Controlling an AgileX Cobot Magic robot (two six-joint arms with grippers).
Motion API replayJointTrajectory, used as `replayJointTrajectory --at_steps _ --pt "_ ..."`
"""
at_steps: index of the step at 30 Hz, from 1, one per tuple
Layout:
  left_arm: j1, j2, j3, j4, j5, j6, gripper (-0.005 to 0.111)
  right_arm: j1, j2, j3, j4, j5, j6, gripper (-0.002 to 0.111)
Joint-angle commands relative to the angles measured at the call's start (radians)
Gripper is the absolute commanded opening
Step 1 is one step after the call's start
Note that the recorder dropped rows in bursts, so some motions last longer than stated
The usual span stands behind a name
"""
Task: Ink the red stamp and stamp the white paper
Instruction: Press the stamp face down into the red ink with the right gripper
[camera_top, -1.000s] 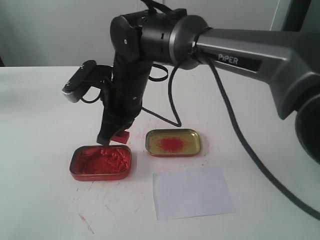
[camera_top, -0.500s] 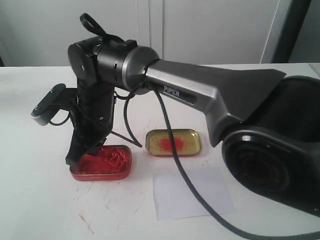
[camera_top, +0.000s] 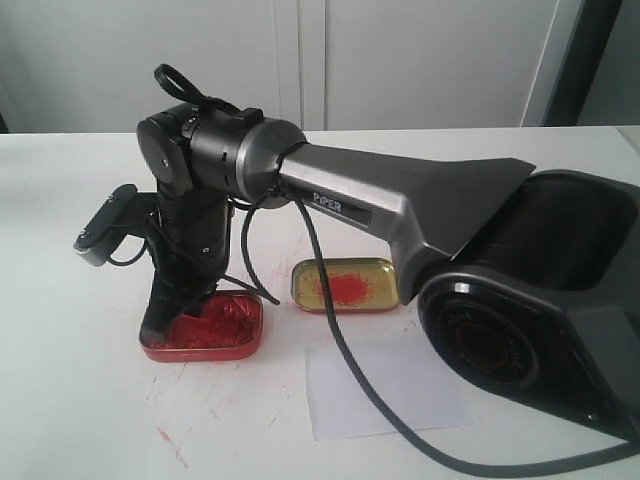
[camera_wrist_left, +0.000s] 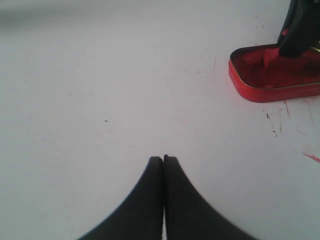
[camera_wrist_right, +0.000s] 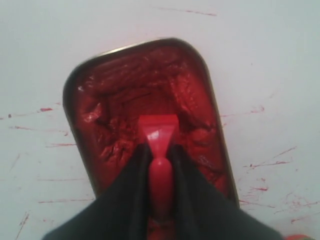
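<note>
Red stamp (camera_wrist_right: 159, 132): held by its handle, block base pressed down into the lumpy paste; lower left of the exterior view.
Right hand (camera_wrist_right: 159, 150): clamped on the stamp's handle from both sides, pointing steeply down into the tin with a slight tilt.
Right arm: reaches from the right edge of the frame across the middle, wrist bent down over the tin.
Red tin (camera_top: 200, 352): open on the tabletop (camera_top: 70, 400), lower left.
Gold tin (camera_top: 345, 307): centre of frame, just right of the red tin, with a red smear inside.
White paper (camera_top: 385, 390): flat at lower centre, apart from both tins, no imprint visible.
Key relation: the paper lies to the lower right of the stamp, its long axis running left to right; the right hand is the nearer one.
Left hand (camera_wrist_left: 163, 160): fingers together, empty, over bare tabletop beside the red tin.
Step, as judged: inking; lifting and carrying to the paper comes next.
</note>
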Motion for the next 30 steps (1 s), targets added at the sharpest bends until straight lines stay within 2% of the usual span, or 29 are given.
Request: replayJointTrajectory --at_steps 1,13,30 --pt "0.003 -0.004 0.004 -0.008 -0.001 0.001 0.000 0.001 0.016 -0.008 -0.013 -0.016 0.007 0.000" --pt "0.003 -0.004 0.004 -0.008 -0.001 0.001 0.000 0.001 0.149 -0.008 -0.013 0.089 0.007 0.000" --pt "0.003 -0.004 0.004 -0.008 -0.001 0.001 0.000 0.001 0.193 -0.008 -0.011 0.082 0.007 0.000"
